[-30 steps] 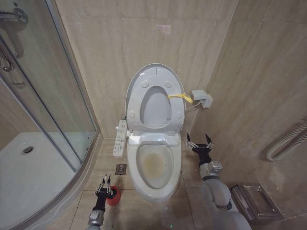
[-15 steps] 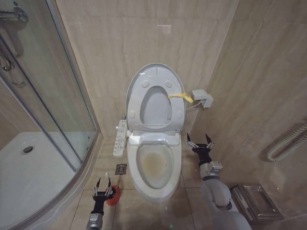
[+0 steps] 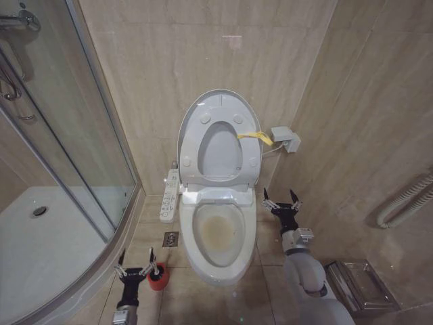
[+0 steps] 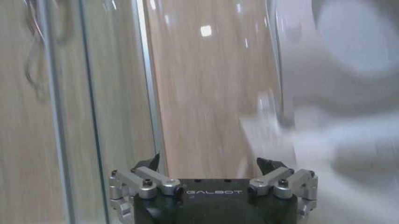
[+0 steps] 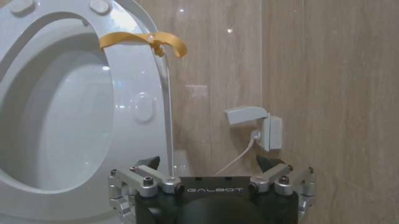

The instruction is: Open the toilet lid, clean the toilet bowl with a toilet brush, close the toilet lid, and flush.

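- Tiled floor carries the toilet bowl; its toilet lid stands raised for brushing.
- Left of the bowl, my left gripper, fingers spread, hovers beside the toilet brush.
- Right of the bowl, my right gripper waits, fingers spread.

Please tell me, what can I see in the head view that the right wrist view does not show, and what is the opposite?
Head view alone: the stained toilet bowl, the red toilet brush holder on the floor, the left gripper beside it with jaws open, the shower glass. Right wrist view alone: the right gripper close up, jaws open and empty. Shared: the raised toilet lid, its yellow tab, the wall socket.
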You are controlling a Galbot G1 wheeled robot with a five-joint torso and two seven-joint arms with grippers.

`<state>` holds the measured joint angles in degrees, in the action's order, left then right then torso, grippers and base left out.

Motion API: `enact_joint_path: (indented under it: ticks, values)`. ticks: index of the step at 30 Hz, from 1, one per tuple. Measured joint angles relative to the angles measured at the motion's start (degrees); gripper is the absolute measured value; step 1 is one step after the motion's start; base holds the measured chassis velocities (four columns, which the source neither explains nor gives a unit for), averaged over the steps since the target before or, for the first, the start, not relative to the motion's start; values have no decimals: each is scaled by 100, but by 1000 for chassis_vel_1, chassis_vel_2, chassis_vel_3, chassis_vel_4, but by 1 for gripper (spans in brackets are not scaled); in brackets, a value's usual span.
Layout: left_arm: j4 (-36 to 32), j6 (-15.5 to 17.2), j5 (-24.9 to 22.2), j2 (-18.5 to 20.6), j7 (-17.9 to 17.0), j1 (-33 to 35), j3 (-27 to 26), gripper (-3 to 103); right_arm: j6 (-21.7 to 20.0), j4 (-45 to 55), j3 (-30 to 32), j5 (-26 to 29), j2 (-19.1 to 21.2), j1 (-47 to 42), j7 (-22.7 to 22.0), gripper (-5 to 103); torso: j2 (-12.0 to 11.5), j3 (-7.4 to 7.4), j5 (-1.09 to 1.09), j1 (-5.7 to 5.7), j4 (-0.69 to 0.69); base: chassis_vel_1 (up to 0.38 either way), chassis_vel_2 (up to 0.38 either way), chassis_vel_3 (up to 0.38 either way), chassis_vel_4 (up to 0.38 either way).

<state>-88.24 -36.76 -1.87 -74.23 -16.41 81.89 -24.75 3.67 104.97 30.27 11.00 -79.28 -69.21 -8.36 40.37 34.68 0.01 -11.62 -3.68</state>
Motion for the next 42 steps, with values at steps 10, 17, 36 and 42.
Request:
enact_joint_path:
  ticks: [10, 17, 36, 42]
  values:
    - [-2736, 1306, -419, 148, 12, 1087, -590, 100, 0, 0, 0, 0, 0, 0, 0, 100, 1, 0, 0, 0, 0, 0, 0, 0, 0]
    - [-3341, 1942, -1171, 217, 559, 1203, -1054, 100, 0, 0, 0, 0, 0, 0, -1, 100, 0, 0, -1, 0, 1, 0, 0, 0, 0]
    - [-2629, 2222, -1794, 497, 1199, -439, -594, 100, 0, 0, 0, 0, 0, 0, 0, 100, 0, 1, -1, 0, 2, 0, 0, 0, 0]
    - [-2181, 1973, -1346, 192, 1160, -549, -350, 100, 0, 0, 0, 0, 0, 0, 0, 100, 0, 1, 0, 0, 1, 0, 0, 0, 0]
